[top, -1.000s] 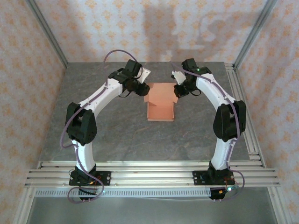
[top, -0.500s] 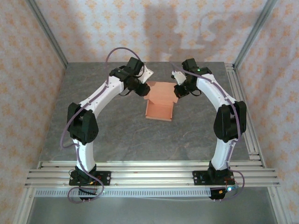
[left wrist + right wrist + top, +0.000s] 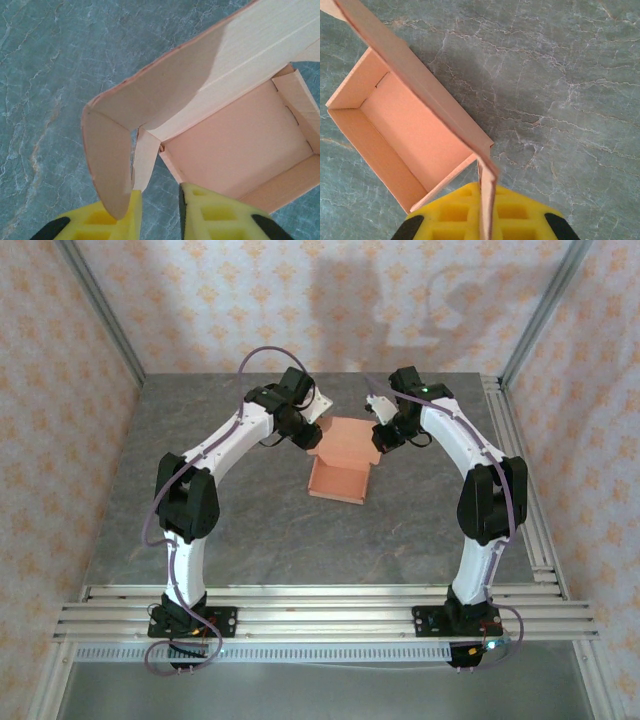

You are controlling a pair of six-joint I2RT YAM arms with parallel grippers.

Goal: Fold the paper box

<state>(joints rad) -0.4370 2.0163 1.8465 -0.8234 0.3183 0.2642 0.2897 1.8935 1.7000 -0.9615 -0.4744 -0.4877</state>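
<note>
One arm had swung nearer within the last second, the left gripper (image 3: 160, 194) with fingers slightly apart beside a lid ear, the right gripper (image 3: 487, 194) clamped on the other, skewing the paper box (image 3: 338, 478) on the table (image 3: 230, 510) between them, its lid raised and tray not yet closed.

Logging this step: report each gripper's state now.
Left gripper: open, jaws apart beside a flap of the box.
Right gripper: closed on a flap of the box.

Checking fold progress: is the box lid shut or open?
Open: the lid stands raised behind the box, whose bare inside shows.
</note>
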